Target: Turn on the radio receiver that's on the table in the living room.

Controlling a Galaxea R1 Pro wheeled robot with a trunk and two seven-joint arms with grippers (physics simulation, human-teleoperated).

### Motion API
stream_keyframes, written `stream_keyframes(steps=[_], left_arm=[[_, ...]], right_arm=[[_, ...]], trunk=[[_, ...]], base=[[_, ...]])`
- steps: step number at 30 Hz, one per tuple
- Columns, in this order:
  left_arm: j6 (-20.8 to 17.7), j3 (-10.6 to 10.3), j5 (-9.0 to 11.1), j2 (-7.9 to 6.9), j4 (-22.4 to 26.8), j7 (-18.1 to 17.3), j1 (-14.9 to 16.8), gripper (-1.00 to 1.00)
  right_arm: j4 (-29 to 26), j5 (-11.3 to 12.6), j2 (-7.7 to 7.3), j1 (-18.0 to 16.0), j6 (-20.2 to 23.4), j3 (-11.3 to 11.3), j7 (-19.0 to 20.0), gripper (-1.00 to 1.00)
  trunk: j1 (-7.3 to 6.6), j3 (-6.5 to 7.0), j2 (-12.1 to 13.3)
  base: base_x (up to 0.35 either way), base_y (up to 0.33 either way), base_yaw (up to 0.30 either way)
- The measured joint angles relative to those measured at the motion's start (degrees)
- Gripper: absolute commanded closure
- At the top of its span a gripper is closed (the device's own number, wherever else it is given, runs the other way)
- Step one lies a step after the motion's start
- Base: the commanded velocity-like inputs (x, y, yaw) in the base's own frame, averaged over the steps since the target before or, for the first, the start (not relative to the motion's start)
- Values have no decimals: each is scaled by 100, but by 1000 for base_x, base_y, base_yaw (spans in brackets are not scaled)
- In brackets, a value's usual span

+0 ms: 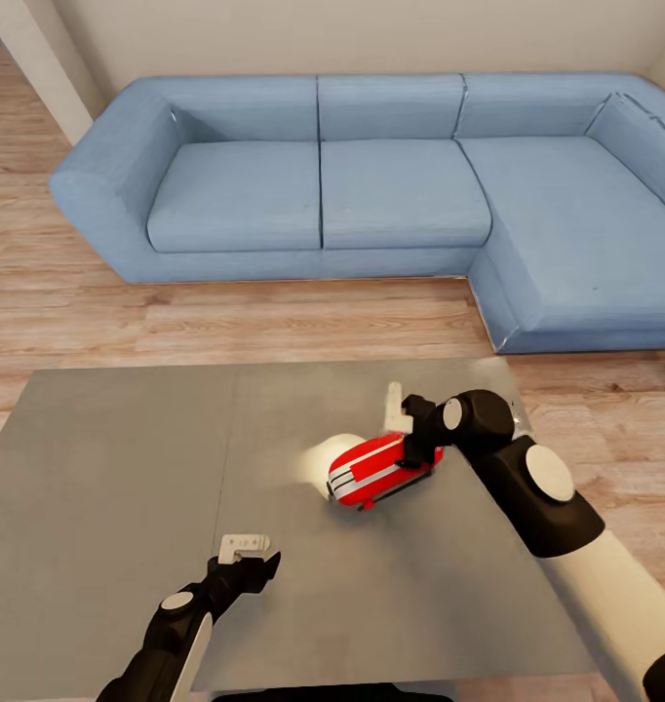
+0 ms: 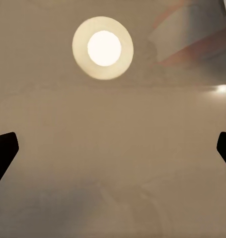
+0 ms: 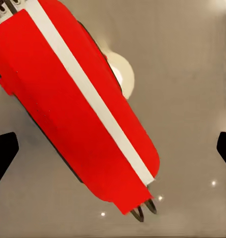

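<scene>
The red radio receiver with its white side band lies slantwise right of the middle of the glossy grey table. My right gripper hangs over the radio's right end. In the right wrist view the radio lies between the dark fingertips, which stand wide apart, so this gripper is open; whether it touches the radio I cannot tell. The thin wire handle shows at one end. My left gripper is open over bare tabletop near the front, well left of the radio.
A blue L-shaped sofa runs along the far wall and down the right side, with light wood floor between it and the table. A round lamp reflection shines in the tabletop. A seam divides the table.
</scene>
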State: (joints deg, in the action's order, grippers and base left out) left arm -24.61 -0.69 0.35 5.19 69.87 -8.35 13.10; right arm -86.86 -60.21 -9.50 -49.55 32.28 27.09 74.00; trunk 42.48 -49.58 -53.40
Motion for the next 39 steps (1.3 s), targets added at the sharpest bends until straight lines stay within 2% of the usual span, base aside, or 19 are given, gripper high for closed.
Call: stream_keyframes(steps=[4, 6, 8, 11, 12, 16, 19, 20, 22, 24, 33, 35, 39], left_arm=[[0, -1, 7, 0, -7, 1, 0, -100], [0, -1, 8, 0, -7, 2, 0, -100], [0, -1, 8, 0, -8, 3, 0, -100], [0, -1, 8, 0, -9, 4, 0, -100], [0, -2, 8, 0, -9, 5, 0, -100], [0, -2, 9, 0, -9, 8, 0, -100], [0, -1, 9, 0, -9, 9, 1, -100], [0, -2, 9, 0, -10, 9, 1, -100], [0, -2, 9, 0, -9, 9, 0, -100], [1, -2, 9, 0, -9, 9, 0, -100], [0, -1, 9, 0, -9, 9, 0, -100], [0, -1, 9, 0, -9, 9, 0, -100], [0, -1, 9, 0, -9, 9, 0, -100]], right_arm=[[199, 8, 0, -82, -360, -531, 112, -100], [368, 17, 4, -119, -493, -654, 145, -100], [705, 134, 8, -210, -603, -750, 168, -100], [821, 265, 16, -233, -628, -770, 169, -100], [865, 336, 60, -241, -637, -778, 171, -100], [908, 331, 256, -247, -643, -783, 167, -100], [1028, 326, 321, -298, -640, -784, 158, -100], [1355, 345, 428, -493, -638, -784, 153, -100], [1573, 360, 489, -624, -639, -786, 151, -100], [2034, 388, 594, -871, -643, -792, 136, -100], [2301, 425, 640, -940, -652, -798, 113, -100], [2358, 429, 676, -941, -685, -800, 109, -100], [2409, 430, 856, -942, -735, -802, 107, -100]], trunk=[[0, 0, 0], [0, 0, 0], [0, 0, 0], [0, 0, 0], [0, 0, 0], [0, 0, 0], [0, 0, 0], [0, 0, 0], [0, 0, 0], [0, 0, 0], [0, 0, 0], [0, 0, 0], [0, 0, 0]], base=[[0, 0, 0], [0, 0, 0], [0, 0, 0], [0, 0, 0], [0, 0, 0], [0, 0, 0], [0, 0, 0], [0, 0, 0], [0, 0, 0], [0, 0, 0], [0, 0, 0], [0, 0, 0], [0, 0, 0]])
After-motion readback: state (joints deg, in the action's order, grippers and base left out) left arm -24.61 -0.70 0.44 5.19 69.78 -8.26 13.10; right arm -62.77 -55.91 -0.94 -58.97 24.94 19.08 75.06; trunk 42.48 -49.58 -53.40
